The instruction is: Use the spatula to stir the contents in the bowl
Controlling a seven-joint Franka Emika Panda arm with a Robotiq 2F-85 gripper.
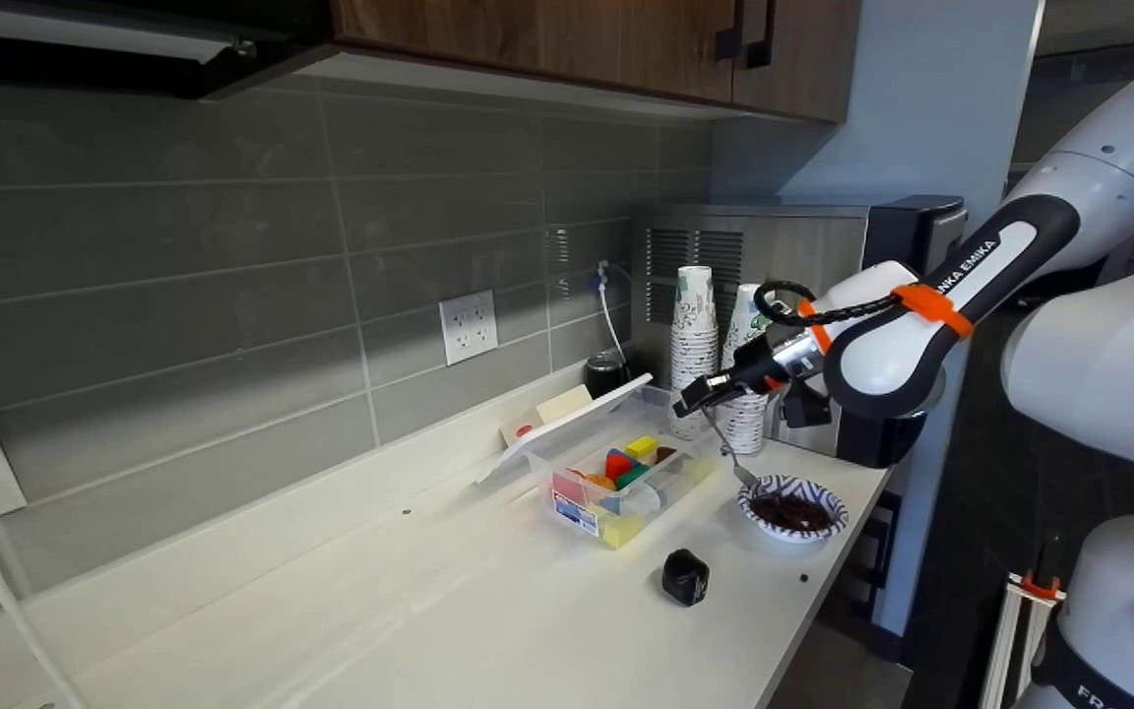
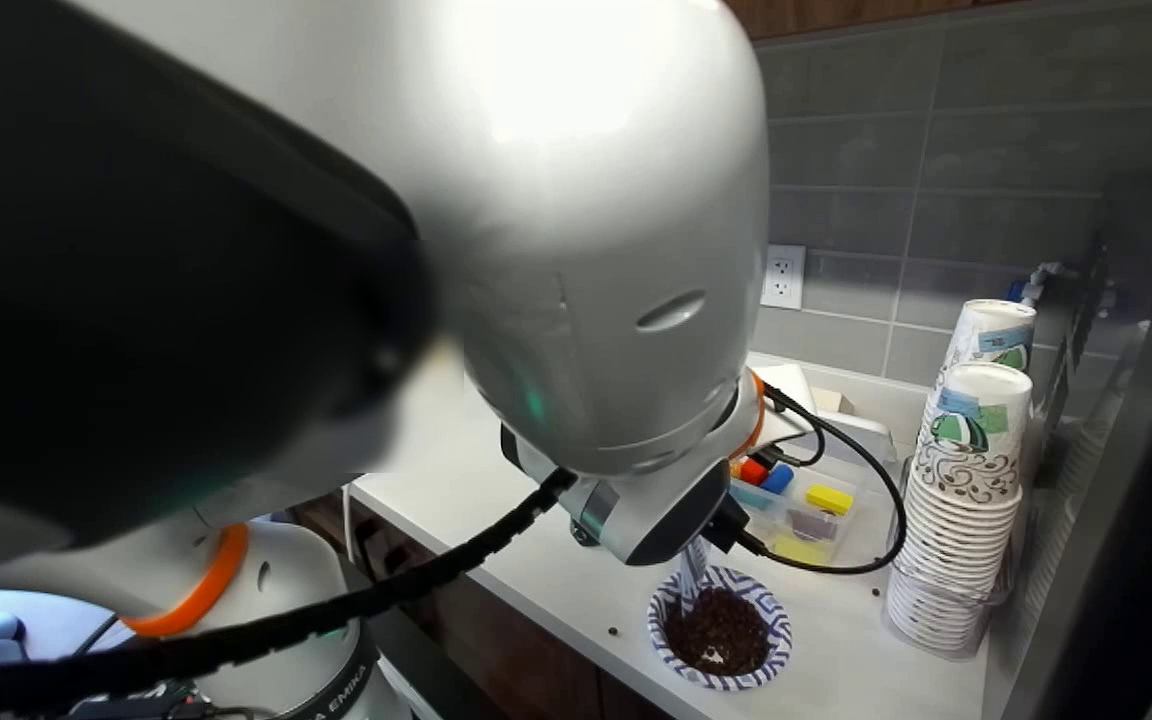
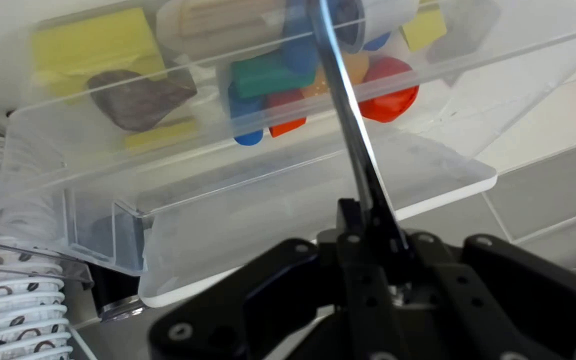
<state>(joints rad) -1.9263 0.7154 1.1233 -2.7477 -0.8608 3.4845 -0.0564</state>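
Gripping the spatula (image 3: 345, 100) high on its handle, my claw (image 1: 695, 396) should clamp firmly: the metal looks stiff but slippery. The bowl (image 2: 778, 632), near the front edge of the desk (image 1: 528, 630), seems light.

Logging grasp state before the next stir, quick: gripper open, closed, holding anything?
Gripper: closed, holding the metal utensil by its handle end.

In an exterior view, looks down along the counter (image 1: 409, 630) from well back, with tiled wall (image 1: 154, 305) at frame left. In an exterior view, faces the wall at upper right, past an arm link (image 2: 616, 230) crowding the lens. In the wrist view, looks past the gripper (image 3: 374, 225), bottom centre, closely into the tub (image 3: 208, 137). Shares bowl (image 1: 793, 507) and cup stacks (image 1: 693, 354) in both exterior views.
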